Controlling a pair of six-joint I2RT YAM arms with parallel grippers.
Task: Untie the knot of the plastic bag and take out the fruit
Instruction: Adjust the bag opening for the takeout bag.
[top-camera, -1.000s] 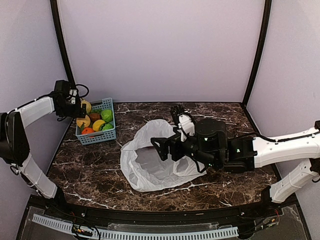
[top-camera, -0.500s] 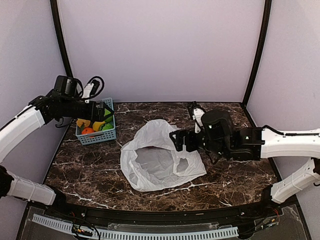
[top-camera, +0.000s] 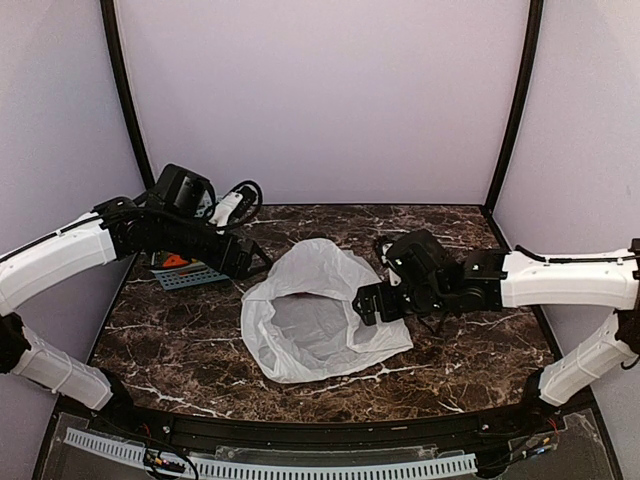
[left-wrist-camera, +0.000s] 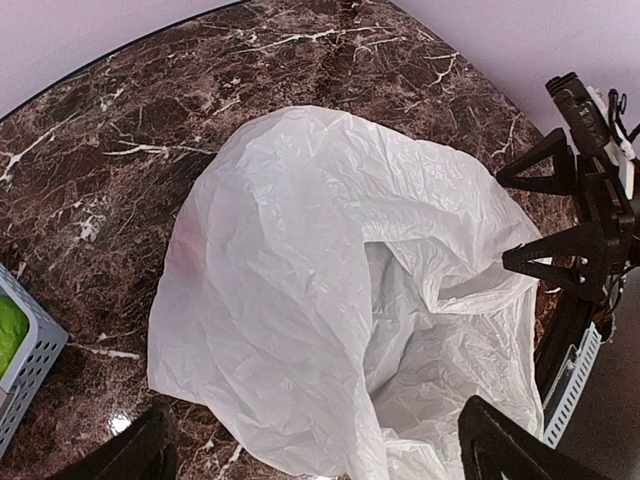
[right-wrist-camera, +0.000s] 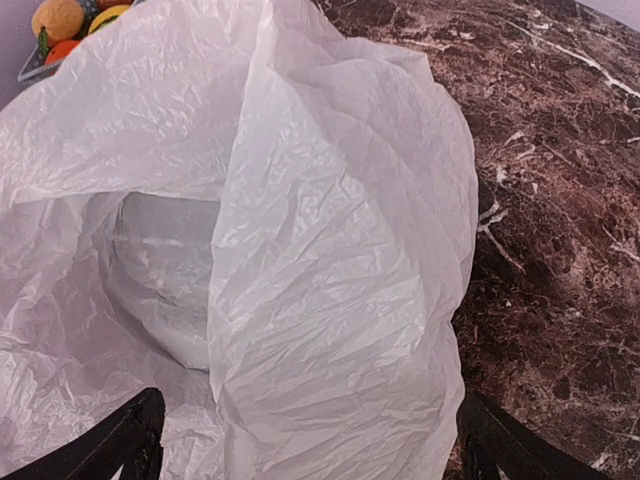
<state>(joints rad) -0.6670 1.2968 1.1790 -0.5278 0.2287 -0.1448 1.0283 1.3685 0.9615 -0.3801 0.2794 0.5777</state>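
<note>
The white plastic bag (top-camera: 310, 320) lies slack on the dark marble table with its mouth open. No knot shows. My left gripper (top-camera: 256, 264) is open and empty, hovering at the bag's left edge. In the left wrist view the bag (left-wrist-camera: 320, 270) lies between and beyond my spread fingers (left-wrist-camera: 150, 450). My right gripper (top-camera: 367, 304) is open and empty at the bag's right edge, and the bag (right-wrist-camera: 320, 260) fills its view. Fruit (right-wrist-camera: 58, 20) lies in the blue basket (top-camera: 190, 277). A faint pinkish patch (left-wrist-camera: 188, 245) shows through the bag's wall.
The blue lattice basket stands at the table's back left, mostly hidden behind my left arm; its corner (left-wrist-camera: 40, 345) holds a green fruit (left-wrist-camera: 8, 335). Purple walls close in the back and sides. Bare marble (top-camera: 470, 350) lies right of the bag.
My left arm swung from above the basket rightward and up to the bag's left edge. My right gripper drew back rightward from over the bag to its right edge.
</note>
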